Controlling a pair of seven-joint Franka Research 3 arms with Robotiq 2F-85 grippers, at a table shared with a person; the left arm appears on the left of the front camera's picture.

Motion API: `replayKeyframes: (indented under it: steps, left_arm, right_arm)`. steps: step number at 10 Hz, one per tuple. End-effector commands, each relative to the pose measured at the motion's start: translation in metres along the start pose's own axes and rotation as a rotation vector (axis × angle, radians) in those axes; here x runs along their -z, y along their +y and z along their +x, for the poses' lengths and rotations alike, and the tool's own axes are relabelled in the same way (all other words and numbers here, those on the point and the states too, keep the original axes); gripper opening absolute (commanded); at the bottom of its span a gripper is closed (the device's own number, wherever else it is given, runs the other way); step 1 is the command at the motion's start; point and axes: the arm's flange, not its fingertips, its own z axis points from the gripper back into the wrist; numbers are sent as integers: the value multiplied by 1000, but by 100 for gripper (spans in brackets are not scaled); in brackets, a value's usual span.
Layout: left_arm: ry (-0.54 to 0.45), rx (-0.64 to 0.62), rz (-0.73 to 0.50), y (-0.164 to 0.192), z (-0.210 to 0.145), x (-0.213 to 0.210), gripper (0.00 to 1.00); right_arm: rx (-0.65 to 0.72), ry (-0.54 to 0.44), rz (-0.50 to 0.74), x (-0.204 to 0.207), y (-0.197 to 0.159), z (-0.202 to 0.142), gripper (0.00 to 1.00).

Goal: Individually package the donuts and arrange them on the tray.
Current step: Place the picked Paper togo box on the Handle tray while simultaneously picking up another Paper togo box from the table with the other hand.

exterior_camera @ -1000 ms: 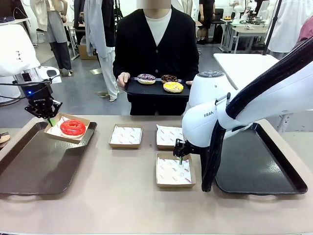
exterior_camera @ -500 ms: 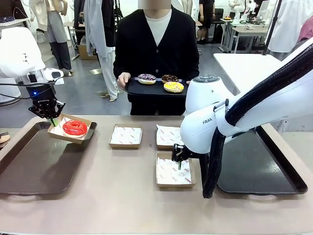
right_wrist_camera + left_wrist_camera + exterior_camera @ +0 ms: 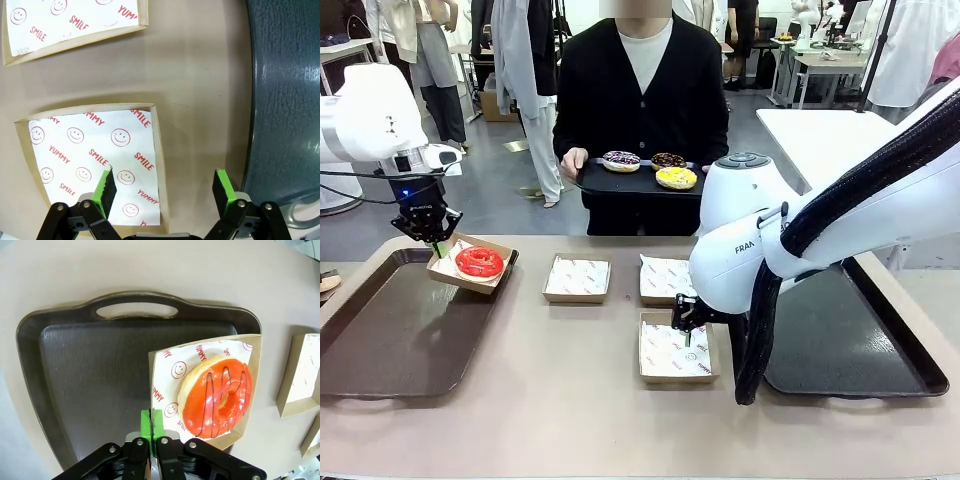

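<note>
One donut boxed, three to go

Upper left, over the left tray, a box carries the red donut, with the left end effector clamped on its edge. Top middle, three donuts wait on the person's tray. At centre, the right end effector is spread apart over an empty box.

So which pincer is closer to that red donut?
The left. The left pincer is shut on the edge of the cardboard box that holds the red donut, right beside it. The right pincer hangs open over an empty box, far from the donut.
</note>
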Motion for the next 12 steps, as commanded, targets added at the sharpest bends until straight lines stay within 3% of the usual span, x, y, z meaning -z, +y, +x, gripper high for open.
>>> replayKeyframes:
  steps: [1, 3, 4, 5, 6, 7, 9, 10, 11, 12]
  left_arm:
    - [-3, -5, 25, -4, 9, 0, 1]
    - [2, -16, 17, -2, 14, 5, 1]
    - [-2, -13, 12, -1, 15, 7, 1]
    - [2, -7, 4, -2, 14, 6, 55]
    - [4, -3, 4, -2, 14, 6, 56]
    - [7, -3, 3, -2, 14, 6, 100]
    - [12, -1, 3, -1, 13, 6, 100]
    - [12, -1, -1, 0, 12, 5, 75]
    - [11, -2, -4, 0, 11, 3, 88]
    - [12, -3, -7, 1, 10, 3, 100]
  right_arm:
    - [-18, -15, 14, 5, -3, 0, 100]
    - [-21, -10, 18, 6, -4, 1, 100]
    - [-36, -11, 31, 7, -5, 1, 93]
    - [-41, -8, 32, 7, -5, 1, 41]
    - [-39, -2, 33, 8, -5, 1, 34]
    - [-37, -3, 34, 8, -5, 1, 0]
    - [-38, -1, 35, 8, -5, 1, 0]
    - [-37, 0, 36, 8, -4, 1, 13]
    - [-37, 1, 37, 8, -4, 1, 3]
    - [-39, -1, 39, 8, -3, 1, 0]
